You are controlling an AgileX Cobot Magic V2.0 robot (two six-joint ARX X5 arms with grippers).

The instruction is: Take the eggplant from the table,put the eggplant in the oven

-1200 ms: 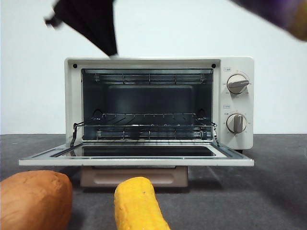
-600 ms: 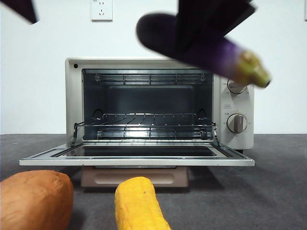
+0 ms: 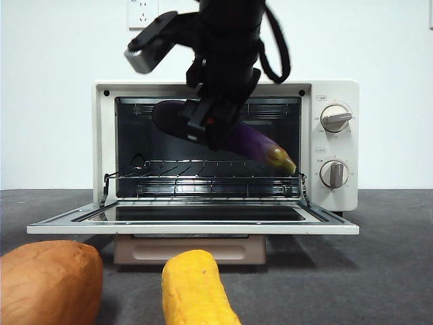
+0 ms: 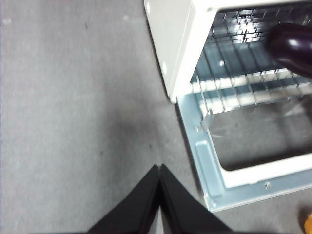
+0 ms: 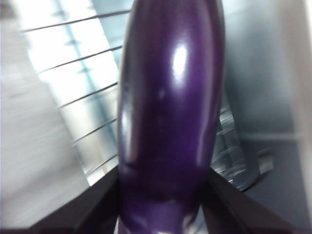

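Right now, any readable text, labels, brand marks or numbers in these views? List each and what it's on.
No text reads clearly in any view.
Oven: small label above the upper knob, too small to read.
Small label above the lower knob, too small to read.
Tick marks around both knobs: too small to read.
Wall socket: no legible marking.
Eggplant, held in the right hand at the oven mouth: no label.
Wrist views: no text.

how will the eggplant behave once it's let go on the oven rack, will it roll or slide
The eggplant looks rounded and glossy, so it may well roll or slip on the wire rack. It hangs tilted, stem end low, from the right gripper, yet stays straight, so it seems stiff, not floppy.
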